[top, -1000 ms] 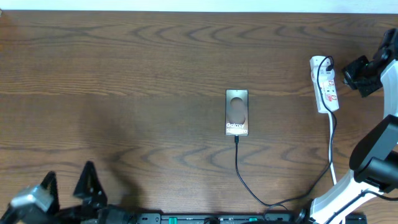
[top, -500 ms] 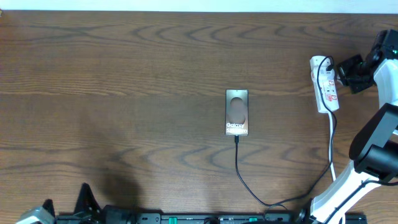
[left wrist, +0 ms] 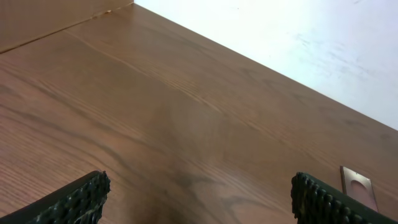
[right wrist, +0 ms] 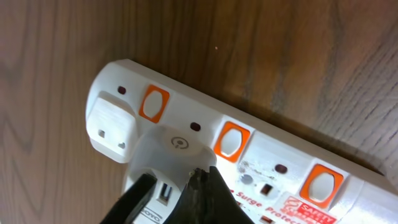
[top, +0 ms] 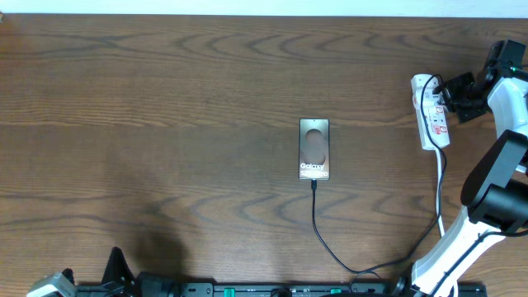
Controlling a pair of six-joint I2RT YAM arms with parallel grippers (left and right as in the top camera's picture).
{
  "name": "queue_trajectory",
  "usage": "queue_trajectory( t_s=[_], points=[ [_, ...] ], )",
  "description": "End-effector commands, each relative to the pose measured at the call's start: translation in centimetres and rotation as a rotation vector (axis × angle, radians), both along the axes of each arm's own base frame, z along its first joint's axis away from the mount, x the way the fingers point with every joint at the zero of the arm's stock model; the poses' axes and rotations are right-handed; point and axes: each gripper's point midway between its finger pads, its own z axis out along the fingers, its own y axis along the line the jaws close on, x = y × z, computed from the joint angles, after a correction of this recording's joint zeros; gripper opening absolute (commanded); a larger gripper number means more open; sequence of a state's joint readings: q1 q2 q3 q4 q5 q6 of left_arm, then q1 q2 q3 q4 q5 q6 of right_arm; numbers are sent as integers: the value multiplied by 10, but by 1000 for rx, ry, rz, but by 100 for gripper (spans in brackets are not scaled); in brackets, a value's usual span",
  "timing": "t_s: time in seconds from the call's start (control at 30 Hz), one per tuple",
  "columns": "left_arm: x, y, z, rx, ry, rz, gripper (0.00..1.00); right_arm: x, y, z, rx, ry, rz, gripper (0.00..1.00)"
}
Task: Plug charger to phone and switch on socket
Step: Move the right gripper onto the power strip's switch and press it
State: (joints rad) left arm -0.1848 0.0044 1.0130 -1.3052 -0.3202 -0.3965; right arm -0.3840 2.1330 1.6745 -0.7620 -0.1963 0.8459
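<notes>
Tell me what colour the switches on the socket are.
The switches are orange, seen best in the right wrist view.

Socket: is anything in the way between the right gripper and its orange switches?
Nothing visible is in the way. The shut right gripper hangs right over the socket, its tips by a white plug, with the middle orange switch just beside them, uncovered.
</notes>
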Motion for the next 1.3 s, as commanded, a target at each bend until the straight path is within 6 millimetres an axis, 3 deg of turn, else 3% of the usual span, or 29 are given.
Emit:
queue_trajectory(
  t_s=[0.0, 0.4, 1.03, 1.13, 1.2, 1.27],
  points=[
    [-2, 2, 1, -5, -8, 18, 94, 8, 6, -11, 19, 4, 3, 1],
    [-2, 2, 1, -5, -8, 18, 94, -1, 11, -40, 52, 74, 14, 1],
    [-2, 2, 1, -5, -8, 18, 95, -7, 18, -42, 76, 91, 64, 1],
    [-2, 2, 1, -5, -8, 18, 95, -8, 15, -36, 39, 85, 109, 1],
    [-2, 2, 1, -5, -8, 18, 95, -15, 1, -24, -36, 105, 89, 1],
    [-2, 2, 1, -5, -7, 18, 95, -24, -22, 1, -143, 115, 43, 1]
  ],
)
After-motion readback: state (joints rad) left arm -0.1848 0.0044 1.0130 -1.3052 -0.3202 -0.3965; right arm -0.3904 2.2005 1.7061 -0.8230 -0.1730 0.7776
